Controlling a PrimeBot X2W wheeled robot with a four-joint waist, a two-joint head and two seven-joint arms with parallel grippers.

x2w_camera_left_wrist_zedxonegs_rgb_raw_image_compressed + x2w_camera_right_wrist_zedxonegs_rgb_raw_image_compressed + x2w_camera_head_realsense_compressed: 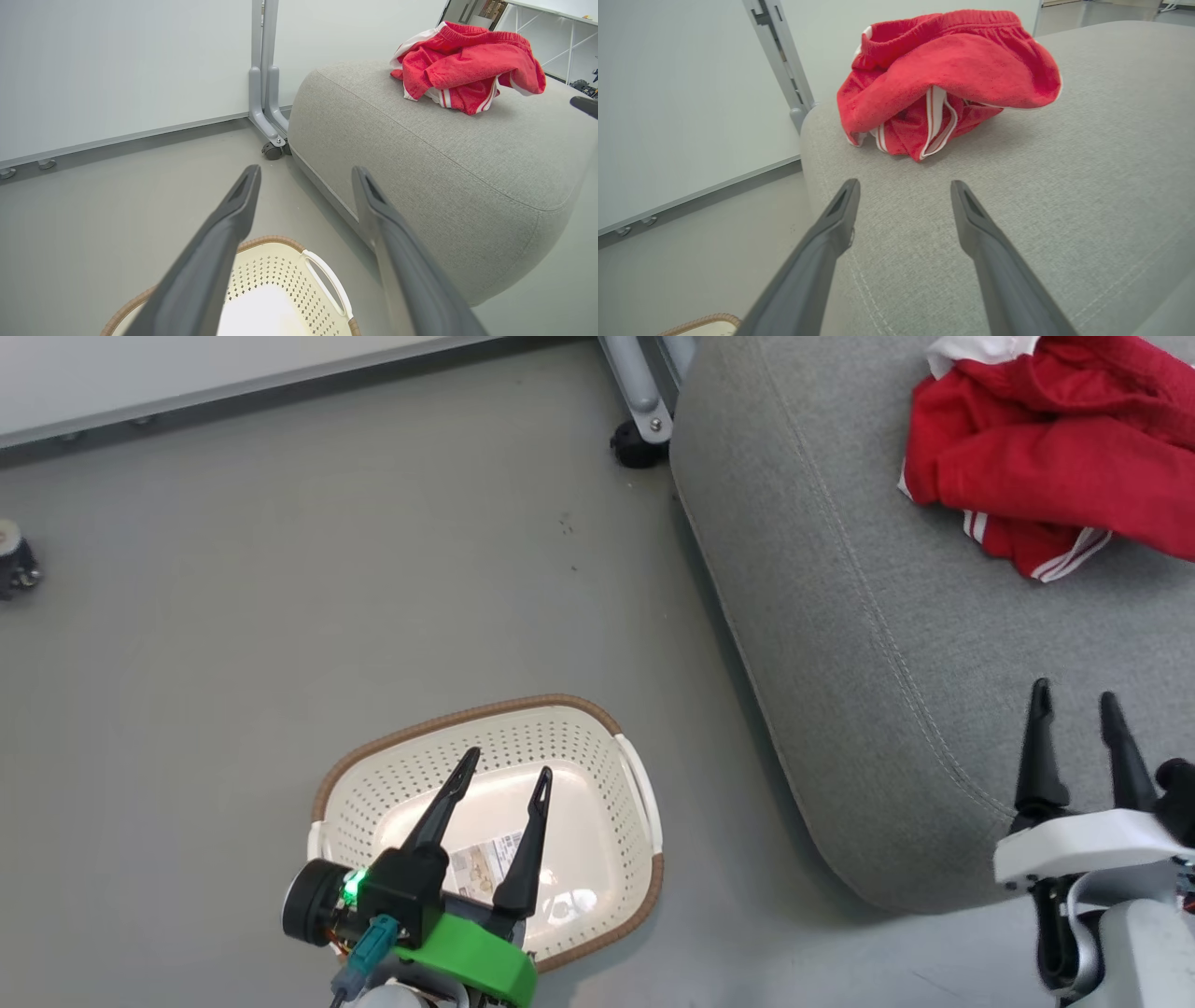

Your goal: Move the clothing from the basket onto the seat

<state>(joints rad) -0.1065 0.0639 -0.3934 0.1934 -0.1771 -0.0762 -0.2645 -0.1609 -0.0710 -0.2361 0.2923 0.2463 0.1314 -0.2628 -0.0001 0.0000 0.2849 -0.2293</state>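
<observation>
Red clothing (1055,457) with white striped trim lies crumpled on the big grey seat (840,616) at the upper right; the heap (462,65) (943,79) sits on top of the cushion (444,158) (1041,196). The cream basket (579,747) with a brown rim stands on the floor, with just a barcode sticker (481,868) inside. My left gripper (505,774) hovers open over the basket (285,280), nothing between its fingers. My right gripper (1074,700) is open above the seat's near part, short of the clothing.
A grey metal frame leg with a black caster (639,443) stands on the floor by the seat's far corner. A pale panel with a gap beneath it runs along the back. A small dark wheeled object (14,565) sits at the far left on the grey floor.
</observation>
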